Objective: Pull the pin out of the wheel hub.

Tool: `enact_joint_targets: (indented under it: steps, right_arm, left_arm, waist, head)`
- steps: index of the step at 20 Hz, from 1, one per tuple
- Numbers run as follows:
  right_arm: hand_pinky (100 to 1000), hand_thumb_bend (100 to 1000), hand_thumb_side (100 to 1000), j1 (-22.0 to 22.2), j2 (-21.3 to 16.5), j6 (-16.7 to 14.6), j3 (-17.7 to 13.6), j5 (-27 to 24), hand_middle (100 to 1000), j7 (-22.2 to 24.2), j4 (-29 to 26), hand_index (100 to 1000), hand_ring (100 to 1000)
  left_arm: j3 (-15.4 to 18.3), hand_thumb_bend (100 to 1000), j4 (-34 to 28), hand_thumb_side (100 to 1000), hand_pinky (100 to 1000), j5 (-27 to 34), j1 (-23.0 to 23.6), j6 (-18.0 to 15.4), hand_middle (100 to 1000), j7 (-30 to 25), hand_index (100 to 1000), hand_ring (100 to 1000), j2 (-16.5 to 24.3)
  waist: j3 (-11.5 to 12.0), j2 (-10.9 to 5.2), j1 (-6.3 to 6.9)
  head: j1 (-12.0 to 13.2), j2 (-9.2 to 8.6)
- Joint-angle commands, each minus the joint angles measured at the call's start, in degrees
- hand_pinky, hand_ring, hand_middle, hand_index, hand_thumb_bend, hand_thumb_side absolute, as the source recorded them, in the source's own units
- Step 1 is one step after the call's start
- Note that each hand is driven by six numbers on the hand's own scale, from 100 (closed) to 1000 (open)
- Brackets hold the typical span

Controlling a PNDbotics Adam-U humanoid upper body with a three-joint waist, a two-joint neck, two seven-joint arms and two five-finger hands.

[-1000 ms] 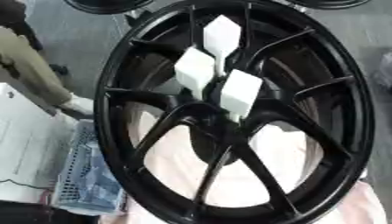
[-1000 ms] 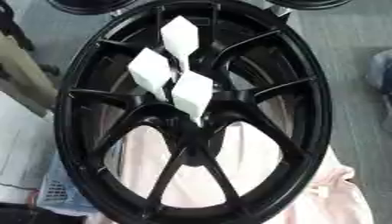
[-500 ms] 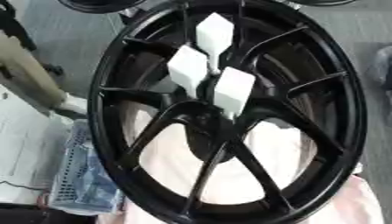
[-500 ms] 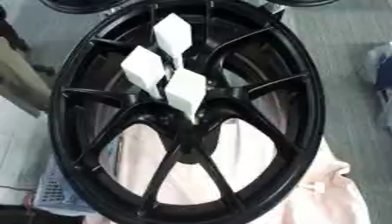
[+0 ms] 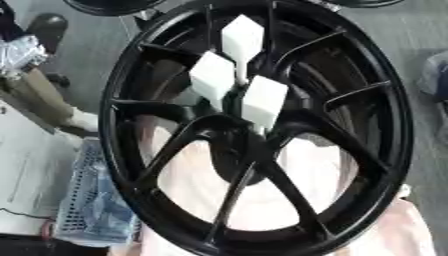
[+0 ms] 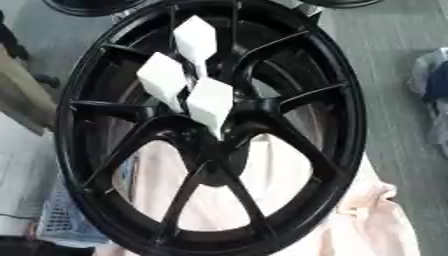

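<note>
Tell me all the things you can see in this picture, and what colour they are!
wheel: one, black with spokes, fills the middle of the view.
white blocks: three, white, sticking up from the centre of the wheel, close together.
cloth: one, pale pink, under the lower part of the wheel.
basket: one, pale mesh with something bluish inside, lower left beside the wheel.
other dark round things: partly seen, black, at the top edge.
bundle: one, grey and dark blue, at the right edge on the grey floor.
Robot's hands: one, silver, partly showing at the upper left edge.
</note>
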Motion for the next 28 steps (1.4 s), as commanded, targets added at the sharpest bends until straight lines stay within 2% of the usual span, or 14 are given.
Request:
enact_joint_targets:
  steps: [1, 11, 17, 21, 26, 28]
  right_arm:
    - [635, 100, 404, 0.1, -1.8, 0.2, 0.0, 0.0, 740, 0.3, -1.0, 707, 804]
    - [635, 100, 407, 0.9, -2.2, 0.6, 0.4, -0.1, 741, 0.6, -1.0, 707, 804]
    - [635, 100, 410, 1.0, -2.2, 0.7, 0.6, -0.4, 741, 0.7, -1.0, 707, 805]
    - [634, 100, 415, 0.5, -2.0, 0.7, 0.7, -0.7, 741, 0.6, -1.0, 707, 805]
    - [634, 100, 420, -0.1, -1.9, 0.7, 0.9, -1.3, 739, 0.6, -1.0, 704, 806]
    - [634, 100, 423, -0.3, -1.8, 0.7, 1.0, -1.5, 738, 0.7, -1.0, 704, 805]
  left_arm:
    - [-1.9, 100, -0.7, 559, 787, 0.0, -3.2, 1.4, 682, -5.7, 806, 762, 2.2]
    - [-9.6, 100, 0.1, 569, 796, 2.6, -15.5, 9.4, 696, -18.3, 829, 773, -3.6]
    - [-12.7, 124, 4.2, 583, 797, 2.0, -19.6, 12.2, 708, -21.2, 844, 775, -7.6]
    - [-14.0, 128, 6.1, 470, 813, 0.4, -21.0, 14.1, 723, -21.0, 841, 794, -9.6]
    - [-15.2, 207, 7.9, 353, 833, -1.5, -21.5, 15.6, 732, -20.6, 854, 812, -11.2]
    - [-15.7, 208, 8.8, 324, 836, -2.0, -21.8, 15.9, 737, -20.7, 854, 817, -12.0]
  waist:
    - [-0.1, -1.89, 0.04]
    - [0.1, -2.92, 0.33]
    - [-0.1, -3.04, 0.43]
    - [-0.6, -2.85, 0.54]
    - [-1.0, -2.62, 0.80]
    - [-1.1, -2.49, 0.90]
  head:
    - [0.1, 0.39]
    - [-0.6, 0.57]
    - [-1.1, 0.75]
    - [-0.7, 0.18]
    - [-0.3, -0.39]
    - [-0.3, -0.39]
